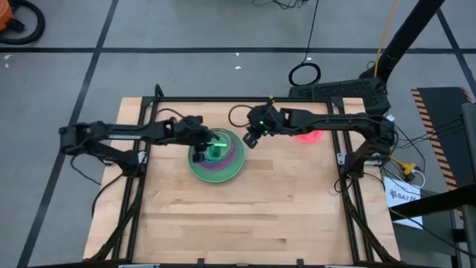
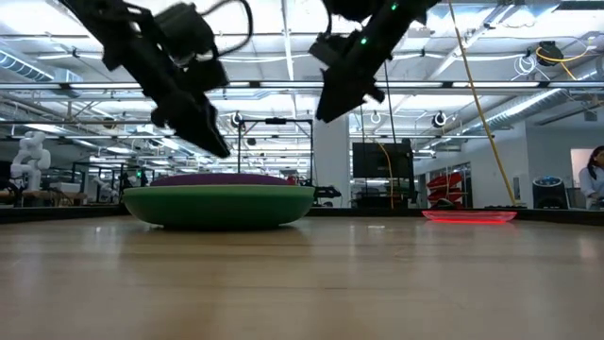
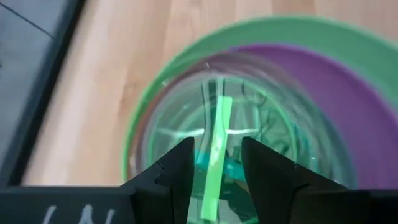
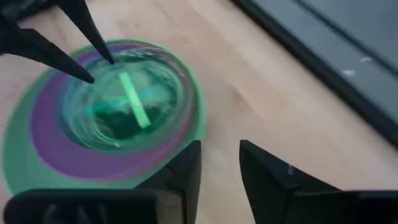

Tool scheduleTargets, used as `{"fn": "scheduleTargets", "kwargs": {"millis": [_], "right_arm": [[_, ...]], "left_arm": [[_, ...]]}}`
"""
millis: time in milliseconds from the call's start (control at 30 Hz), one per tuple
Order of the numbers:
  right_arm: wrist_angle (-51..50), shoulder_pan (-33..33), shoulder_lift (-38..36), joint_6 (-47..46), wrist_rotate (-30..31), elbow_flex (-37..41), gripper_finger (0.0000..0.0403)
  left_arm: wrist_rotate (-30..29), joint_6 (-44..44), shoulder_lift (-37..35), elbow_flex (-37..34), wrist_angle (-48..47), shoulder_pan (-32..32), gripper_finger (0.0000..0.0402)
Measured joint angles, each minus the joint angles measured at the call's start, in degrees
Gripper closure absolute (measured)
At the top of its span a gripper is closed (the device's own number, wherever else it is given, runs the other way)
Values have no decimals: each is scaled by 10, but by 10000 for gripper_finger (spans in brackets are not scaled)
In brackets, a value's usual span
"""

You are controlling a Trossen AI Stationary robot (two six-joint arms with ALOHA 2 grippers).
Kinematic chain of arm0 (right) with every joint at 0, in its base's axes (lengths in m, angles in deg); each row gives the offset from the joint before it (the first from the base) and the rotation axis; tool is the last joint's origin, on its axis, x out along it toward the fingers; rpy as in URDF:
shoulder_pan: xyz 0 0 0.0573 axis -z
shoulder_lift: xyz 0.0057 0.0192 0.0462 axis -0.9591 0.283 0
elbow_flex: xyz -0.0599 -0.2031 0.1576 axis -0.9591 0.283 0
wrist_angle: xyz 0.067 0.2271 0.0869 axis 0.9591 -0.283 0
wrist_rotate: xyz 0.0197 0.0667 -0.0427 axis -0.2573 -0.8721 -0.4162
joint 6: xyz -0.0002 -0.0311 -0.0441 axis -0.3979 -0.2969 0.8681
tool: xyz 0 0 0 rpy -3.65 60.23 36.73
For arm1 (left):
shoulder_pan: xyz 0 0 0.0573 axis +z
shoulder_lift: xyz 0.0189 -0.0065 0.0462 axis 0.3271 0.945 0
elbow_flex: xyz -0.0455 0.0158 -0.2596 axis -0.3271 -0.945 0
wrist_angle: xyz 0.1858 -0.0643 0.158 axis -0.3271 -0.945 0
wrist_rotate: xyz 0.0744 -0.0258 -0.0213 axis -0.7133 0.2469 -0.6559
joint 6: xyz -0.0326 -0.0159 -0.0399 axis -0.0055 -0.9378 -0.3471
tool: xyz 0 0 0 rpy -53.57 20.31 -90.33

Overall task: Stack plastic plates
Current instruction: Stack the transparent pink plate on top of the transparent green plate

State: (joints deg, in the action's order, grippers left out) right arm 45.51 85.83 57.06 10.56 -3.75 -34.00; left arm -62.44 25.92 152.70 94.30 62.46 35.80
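- We see the green plate (image 1: 195, 170) mid-table holding the purple plate (image 1: 236, 151), a clear plate (image 1: 217, 146) inside.
- Left gripper (image 1: 200, 155) hovers unclenched above.
- Right gripper (image 1: 251, 139) beside, released.
- Pink plate (image 1: 309, 136) sits apart.

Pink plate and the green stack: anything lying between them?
Nothing on the wood. In the low view the stretch from stack to pink plate is bare; the right tool hangs above it.

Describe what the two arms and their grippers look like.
Both arms are dark and slim, built of jointed links with black cables looping along them. The left gripper and the right gripper each end in two black, tapered fingers. A small green light glows on the right arm's wrist.
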Motion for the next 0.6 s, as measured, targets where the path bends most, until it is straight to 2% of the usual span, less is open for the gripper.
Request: {"fn": "scheduleTargets", "kwargs": {"millis": [133,233,600], "right_arm": [[-35,-29,-29,1,57,0,308],[-37,-47,-40,1,74,0,309],[-40,-75,-41,4,76,0,310]], "left_arm": [[0,-15,54,0,18,0,261],[0,-28,77,0,9,0,261],[0,-37,82,3,-98,0,261]]}}
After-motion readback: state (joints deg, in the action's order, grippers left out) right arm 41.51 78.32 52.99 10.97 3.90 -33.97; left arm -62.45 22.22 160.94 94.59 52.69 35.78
